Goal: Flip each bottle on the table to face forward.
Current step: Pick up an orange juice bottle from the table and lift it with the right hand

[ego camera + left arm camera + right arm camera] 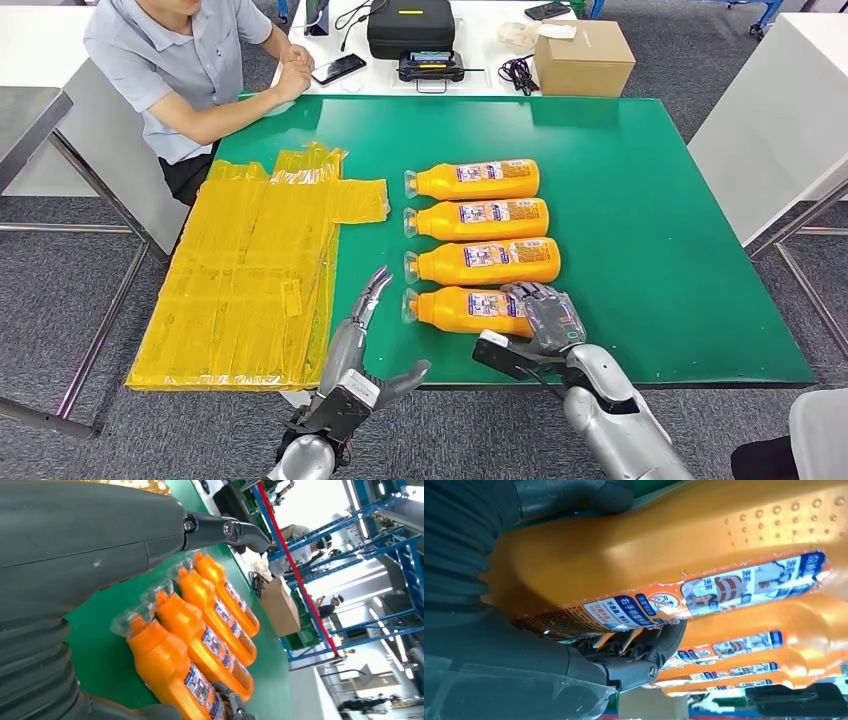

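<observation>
Four orange bottles (478, 180) lay side by side in a row on the green table (650, 240), caps toward the robot's left, labels facing up. In the head view the right hand (545, 312) rested over the bottom end of the nearest bottle (465, 309), its fingers curled on it. The left hand (372, 298) hovered near the cap of that bottle, fingers extended and holding nothing. A flat panel covered in yellow tape (250, 275) lay on the left part of the table. A person (190, 70) sat at the far left corner, and a cardboard box (585, 58) and a black case (410, 25) stood on the white table behind.

The left wrist view showed the caps wrapped in clear film, a thing the head view hardly showed, and one dark finger (227, 530) stretched above the row, touching no bottle.

The right wrist view showed the grip from close: the nearest bottle filled the palm, with the dark fingers (644, 652) wrapped under its labelled side and the thumb (574, 495) on the opposite side.
</observation>
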Action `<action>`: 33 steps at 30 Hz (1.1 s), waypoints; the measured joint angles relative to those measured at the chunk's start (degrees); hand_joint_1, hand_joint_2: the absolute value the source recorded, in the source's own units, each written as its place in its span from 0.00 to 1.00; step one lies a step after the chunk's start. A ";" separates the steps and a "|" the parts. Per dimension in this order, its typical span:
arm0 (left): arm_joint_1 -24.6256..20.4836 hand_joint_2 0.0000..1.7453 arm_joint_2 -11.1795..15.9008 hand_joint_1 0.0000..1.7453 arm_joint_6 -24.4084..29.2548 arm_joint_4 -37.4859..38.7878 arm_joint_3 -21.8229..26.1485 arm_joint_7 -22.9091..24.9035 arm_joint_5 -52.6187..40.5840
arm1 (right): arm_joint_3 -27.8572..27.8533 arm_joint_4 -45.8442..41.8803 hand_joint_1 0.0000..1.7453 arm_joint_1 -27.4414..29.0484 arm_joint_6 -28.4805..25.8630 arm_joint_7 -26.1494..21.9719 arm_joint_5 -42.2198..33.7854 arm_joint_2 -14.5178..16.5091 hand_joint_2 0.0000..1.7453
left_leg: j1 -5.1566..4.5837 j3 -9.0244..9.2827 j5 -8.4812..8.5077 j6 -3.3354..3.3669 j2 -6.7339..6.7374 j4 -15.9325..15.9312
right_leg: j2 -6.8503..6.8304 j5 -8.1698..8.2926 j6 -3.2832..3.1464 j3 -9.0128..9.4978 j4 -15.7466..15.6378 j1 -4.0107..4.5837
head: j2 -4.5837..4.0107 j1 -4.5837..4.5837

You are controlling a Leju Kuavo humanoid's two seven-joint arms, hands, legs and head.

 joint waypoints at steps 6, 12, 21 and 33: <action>-0.31 1.00 -1.02 0.00 -2.23 0.96 0.67 -1.92 15.20 | -2.99 -3.89 1.00 2.71 6.59 -6.85 -15.34 1.10 1.00 | 0.00 0.17 -0.09 -0.06 0.18 0.00 | 0.08 0.01 -0.02 0.09 -0.01 0.01 | 0.00 -0.01; -0.32 1.00 -1.36 0.00 -3.26 1.14 1.31 -2.11 20.00 | -4.43 -6.30 1.00 4.36 6.80 -7.27 -17.03 2.02 1.00 | 0.04 0.17 -0.05 -0.07 0.21 0.00 | 0.07 0.01 -0.02 0.10 0.00 0.03 | 0.00 -0.01; -0.42 1.00 -1.36 0.00 -3.09 1.37 1.73 -1.03 26.98 | -5.87 -7.20 0.99 5.03 6.69 -7.57 -19.26 2.84 1.00 | 0.03 0.08 -0.06 -0.07 0.20 0.00 | 0.07 0.01 -0.01 0.05 0.00 0.02 | 0.00 -0.01; -0.69 1.00 -0.90 0.00 -19.38 3.89 1.11 8.79 42.90 | -7.70 -9.35 0.98 5.93 5.57 -10.37 -24.60 5.50 1.00 | 0.03 -0.12 -0.05 -0.07 0.17 0.00 | 0.07 0.01 -0.01 -0.09 0.02 0.02 | 0.00 -0.01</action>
